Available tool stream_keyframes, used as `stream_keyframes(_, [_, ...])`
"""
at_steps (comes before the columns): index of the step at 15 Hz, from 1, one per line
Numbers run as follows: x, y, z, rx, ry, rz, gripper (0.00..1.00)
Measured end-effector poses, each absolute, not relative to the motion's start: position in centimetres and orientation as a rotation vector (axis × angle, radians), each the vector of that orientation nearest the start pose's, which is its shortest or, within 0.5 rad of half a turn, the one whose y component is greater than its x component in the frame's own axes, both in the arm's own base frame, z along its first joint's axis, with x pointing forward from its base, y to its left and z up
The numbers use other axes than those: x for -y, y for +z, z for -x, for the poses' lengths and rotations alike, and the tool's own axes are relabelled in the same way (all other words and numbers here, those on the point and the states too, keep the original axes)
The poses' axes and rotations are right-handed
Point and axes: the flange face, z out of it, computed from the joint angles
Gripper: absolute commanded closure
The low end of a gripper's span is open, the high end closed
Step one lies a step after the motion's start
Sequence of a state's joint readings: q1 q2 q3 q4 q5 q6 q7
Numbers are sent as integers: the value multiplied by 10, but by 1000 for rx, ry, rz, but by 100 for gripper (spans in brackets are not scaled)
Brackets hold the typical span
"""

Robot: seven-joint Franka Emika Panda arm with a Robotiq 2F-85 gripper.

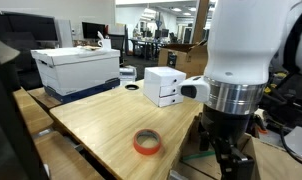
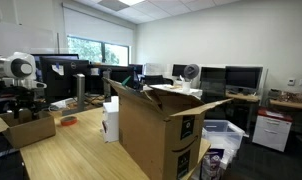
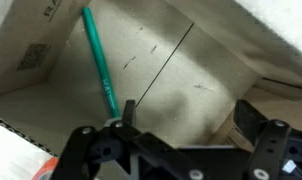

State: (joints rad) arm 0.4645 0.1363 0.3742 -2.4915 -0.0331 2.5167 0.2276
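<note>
Looking down the wrist view, left to right: printed side wall of the open cardboard box (image 3: 31, 45), then a teal marker (image 3: 99, 62) lying flat on the box floor. It slants from upper left down toward the jaw on that side. Its lower end shows just beside that jaw tip, but lies well below it. Next a straight crease (image 3: 166, 62) across the floor, then bare cardboard, then the other jaw near the right edge. Jaws spread wide, nothing between them, hanging in the box's opening, well above the floor.

Marker, my read: light, stiff, slim round plastic barrel, smooth, so likely to roll or squirt out if pinched off-centre. Not fragile. Best hold looks like mid-barrel, jaws square across its length, where the floor is free on both sides. The upper end lies close to the wall, so less room there. Cap end too small to tell.

Exterior view, left to right on the bench (image 1: 101, 125): white lidded carton (image 1: 79, 65) at the far left, small white box (image 1: 163, 87) mid-bench, orange tape roll (image 1: 146, 143) lying flat nearer, well apart from both. Then the white arm (image 1: 241, 45) reaching down into the cardboard box at the right end. Marker just visible from out here; a strip of it shows inside the box.
</note>
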Motion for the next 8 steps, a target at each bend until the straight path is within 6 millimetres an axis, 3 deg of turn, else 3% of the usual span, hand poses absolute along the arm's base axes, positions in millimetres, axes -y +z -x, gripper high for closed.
stream_keyframes(8, [-326, 223, -318, 919, 186, 3032, 0])
